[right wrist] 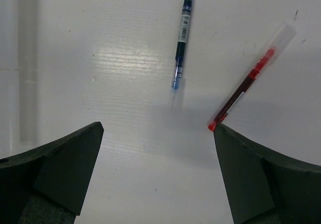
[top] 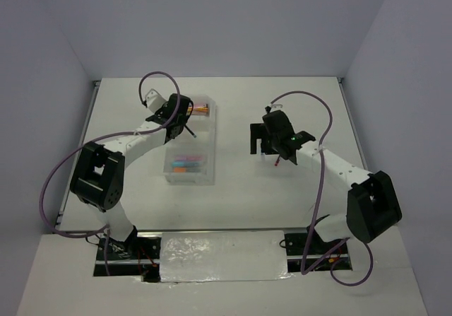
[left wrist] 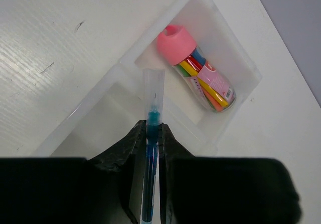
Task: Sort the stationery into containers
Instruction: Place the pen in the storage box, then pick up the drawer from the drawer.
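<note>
Pinched in the left claw (left wrist: 152, 129), a blue pen (left wrist: 152, 91) is held above the tray's (left wrist: 220, 48) empty middle compartment and should drop into it if released here; the right claw (right wrist: 158, 129) is spread over a red pen (right wrist: 248, 86) on the worktop (right wrist: 100, 58).

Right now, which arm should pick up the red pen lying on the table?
Right. The right gripper, open, hovers over the red pen; the left gripper holds a blue pen above the tray.
</note>
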